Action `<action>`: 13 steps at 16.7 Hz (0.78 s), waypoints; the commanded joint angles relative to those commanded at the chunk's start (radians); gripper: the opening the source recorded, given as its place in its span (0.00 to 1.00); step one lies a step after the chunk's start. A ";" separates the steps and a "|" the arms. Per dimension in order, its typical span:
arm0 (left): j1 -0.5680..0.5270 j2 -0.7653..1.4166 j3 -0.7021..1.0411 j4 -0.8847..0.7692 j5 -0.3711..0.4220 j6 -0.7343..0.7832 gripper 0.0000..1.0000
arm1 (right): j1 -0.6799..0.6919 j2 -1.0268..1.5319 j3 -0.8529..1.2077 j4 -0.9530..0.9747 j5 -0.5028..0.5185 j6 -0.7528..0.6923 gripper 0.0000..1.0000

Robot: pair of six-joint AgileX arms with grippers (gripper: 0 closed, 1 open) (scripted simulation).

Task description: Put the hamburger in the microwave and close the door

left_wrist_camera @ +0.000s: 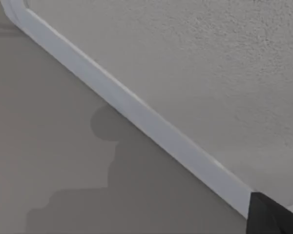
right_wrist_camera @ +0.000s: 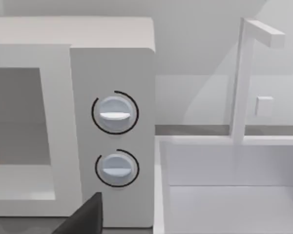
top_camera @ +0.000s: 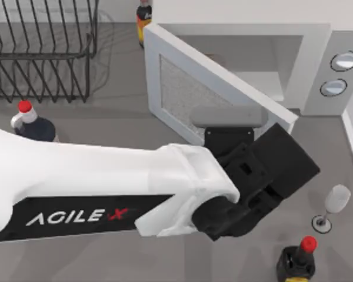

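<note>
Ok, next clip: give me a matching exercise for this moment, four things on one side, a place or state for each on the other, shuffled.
Things:
1. door
2. wine glass
3. dish rack
4. left gripper

Places or states:
A. at the top view's upper left
B. partly swung, angled across the microwave opening
C. against the door's outer face
D. standing near the table's right edge, below the microwave

Pairs: 1-B, 2-D, 3-A, 4-C

Grey table – black wire rack top-left, white sink right, pale wall behind.
</note>
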 joint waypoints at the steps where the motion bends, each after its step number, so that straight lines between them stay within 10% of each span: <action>1: 0.005 -0.004 -0.002 0.003 0.003 0.001 0.00 | 0.000 0.000 0.000 0.000 0.000 0.000 1.00; 13: -0.095 0.312 0.476 -0.215 -0.047 -0.104 0.00 | 0.000 0.000 0.000 0.000 0.000 0.000 1.00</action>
